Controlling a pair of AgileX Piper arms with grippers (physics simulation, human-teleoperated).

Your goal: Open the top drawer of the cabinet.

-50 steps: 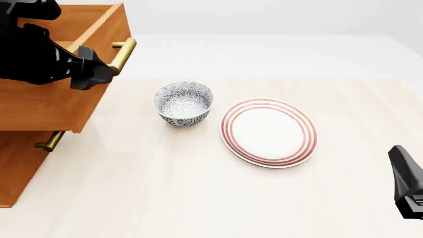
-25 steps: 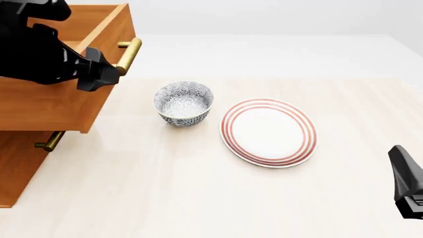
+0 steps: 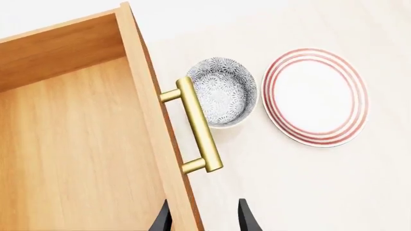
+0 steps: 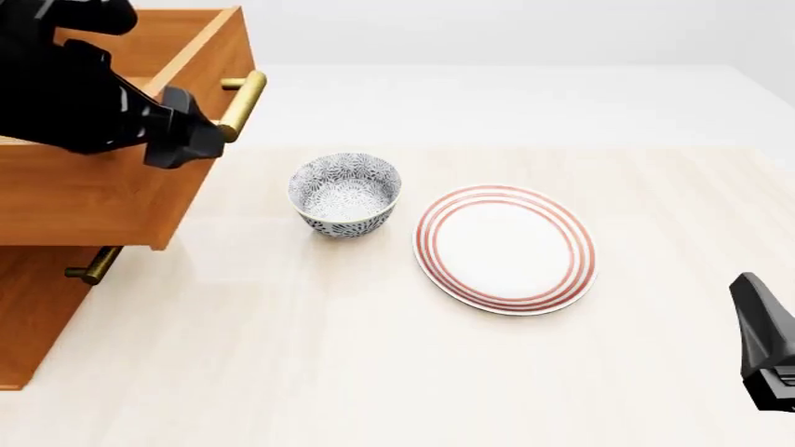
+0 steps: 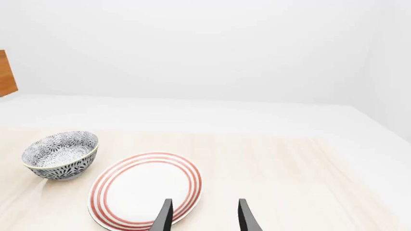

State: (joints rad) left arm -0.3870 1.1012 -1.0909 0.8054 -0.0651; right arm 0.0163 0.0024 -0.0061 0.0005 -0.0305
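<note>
Orange-brown wooden top drawer [image 4: 93, 191] juts open from the tall cabinet [image 4: 32, 307] at table's left, the left gripper [image 3: 201, 222] spread open astride its front, the right gripper [image 5: 202, 215] open well to the right of the red-ringed plate [image 5: 144, 190].

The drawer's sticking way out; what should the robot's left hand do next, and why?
Probably lift clear. The orange-brown wooden top drawer stands far out of the wood-grain cabinet, and the open left hand holds nothing: the brass bar handle lies beyond its fingertips.
</note>
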